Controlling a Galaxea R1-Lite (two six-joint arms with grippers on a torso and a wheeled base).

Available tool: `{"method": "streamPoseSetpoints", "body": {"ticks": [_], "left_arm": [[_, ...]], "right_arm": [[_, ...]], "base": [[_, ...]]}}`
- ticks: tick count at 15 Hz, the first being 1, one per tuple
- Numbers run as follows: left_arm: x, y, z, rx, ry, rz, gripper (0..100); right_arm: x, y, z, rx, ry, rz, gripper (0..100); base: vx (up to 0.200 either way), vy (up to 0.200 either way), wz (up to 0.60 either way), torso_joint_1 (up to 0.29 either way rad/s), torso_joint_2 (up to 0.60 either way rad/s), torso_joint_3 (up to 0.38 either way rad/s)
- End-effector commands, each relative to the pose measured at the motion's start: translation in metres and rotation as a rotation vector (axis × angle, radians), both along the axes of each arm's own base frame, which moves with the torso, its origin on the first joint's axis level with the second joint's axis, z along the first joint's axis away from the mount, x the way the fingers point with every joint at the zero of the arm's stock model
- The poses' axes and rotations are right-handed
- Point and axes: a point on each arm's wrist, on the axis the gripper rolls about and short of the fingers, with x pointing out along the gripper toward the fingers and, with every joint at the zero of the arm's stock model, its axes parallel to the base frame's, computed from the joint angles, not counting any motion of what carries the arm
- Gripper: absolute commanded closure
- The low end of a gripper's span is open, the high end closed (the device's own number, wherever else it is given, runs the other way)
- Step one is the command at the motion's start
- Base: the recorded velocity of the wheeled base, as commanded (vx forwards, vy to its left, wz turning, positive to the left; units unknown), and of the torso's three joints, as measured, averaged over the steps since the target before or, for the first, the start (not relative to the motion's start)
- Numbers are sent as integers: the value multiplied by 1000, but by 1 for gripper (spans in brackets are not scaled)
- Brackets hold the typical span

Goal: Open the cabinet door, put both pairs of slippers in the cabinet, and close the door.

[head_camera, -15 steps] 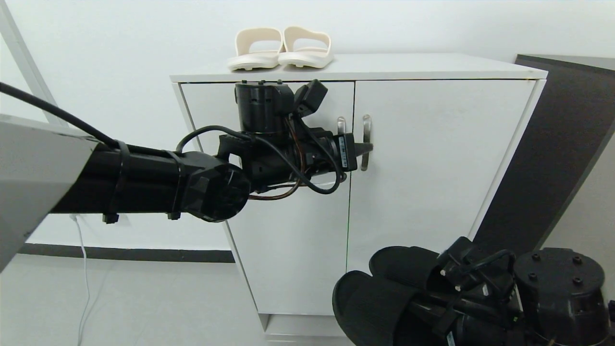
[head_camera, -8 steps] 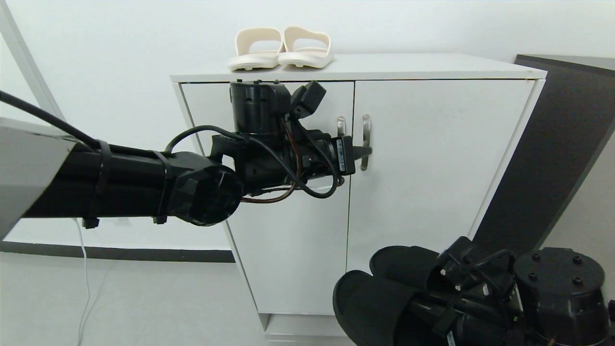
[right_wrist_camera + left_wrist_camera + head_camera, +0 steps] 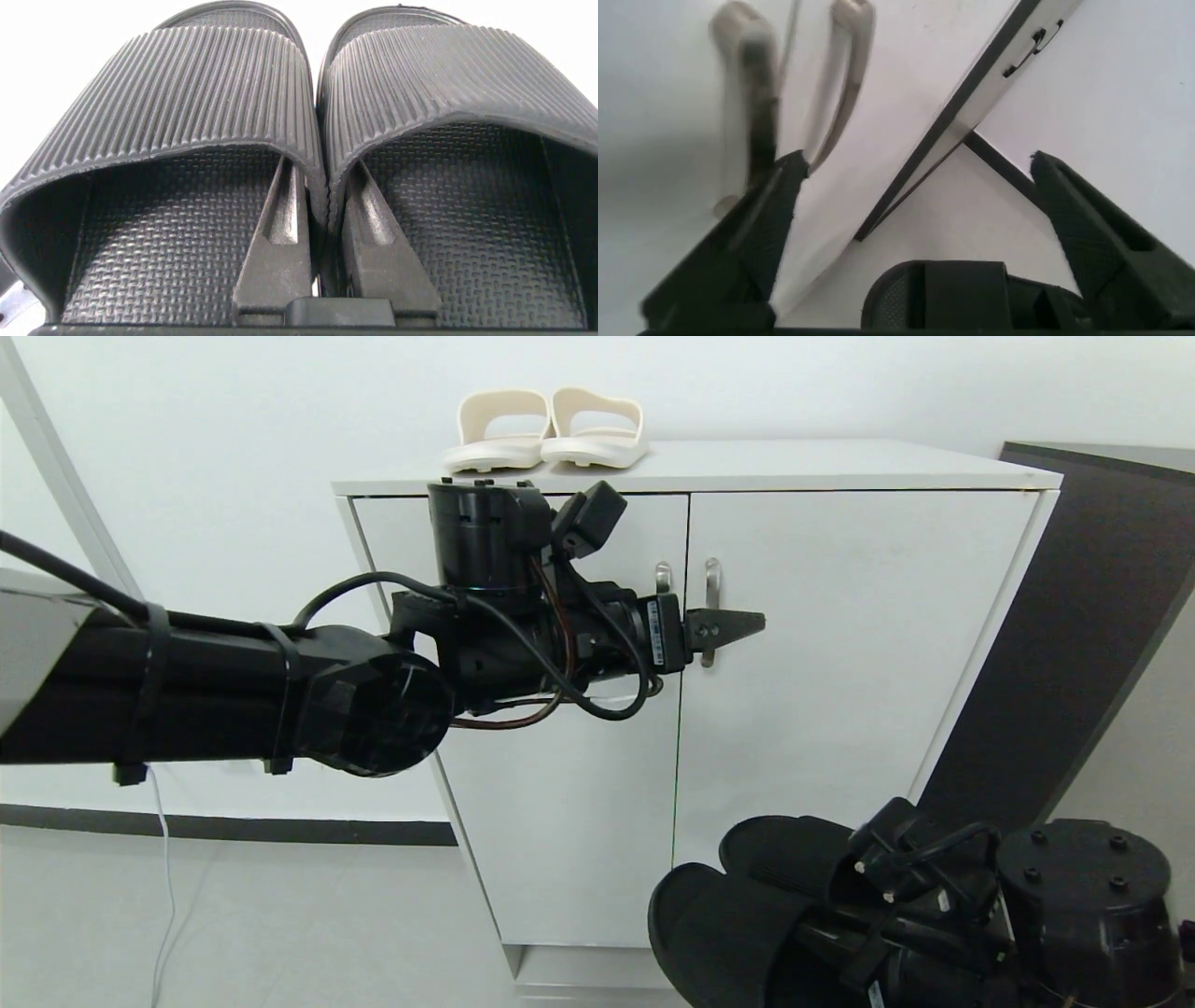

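Cabinet (image 3: 840,663): both doors shut. Cream slippers (image 3: 546,429) sit side by side on its top, toward the left front edge. Left gripper (image 3: 747,623) is level with the two handles (image 3: 712,574), fingers (image 3: 752,243) spread wide, one close by a handle (blurred there, contact unclear). Right gripper (image 3: 325,238) is low before the right door. Its fingers (image 3: 280,238) are pinched on the black slippers (image 3: 738,915), one inside each, clamping the adjoining walls. Heels are hidden behind the arm, and the nearer slipper is cut off at the frame bottom.
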Motion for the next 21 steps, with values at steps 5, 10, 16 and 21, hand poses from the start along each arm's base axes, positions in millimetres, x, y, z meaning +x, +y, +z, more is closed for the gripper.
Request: {"method": "streamPoseSetpoints", "body": {"ticks": [5,10,16,21], "left_arm": [[10,-7,0,-10,-12,-7,0],[25,-18,-2,-18,-24,-10,0],[29,-23,-5,-20,-22,-11,100],[27,-21,-6,-16,-16,-11,100]], "right_arm": [[0,0,-1,-2,2,1,100],[1,1,-4,-10,10,2,100],[1,1,-4,-13,12,2,100],[1,1,-7,-22,22,5,100]], "base": [[0,0,0,0,0,0],[0,0,0,0,0,0],[0,0,0,0,0,0],[0,0,0,0,0,0]]}}
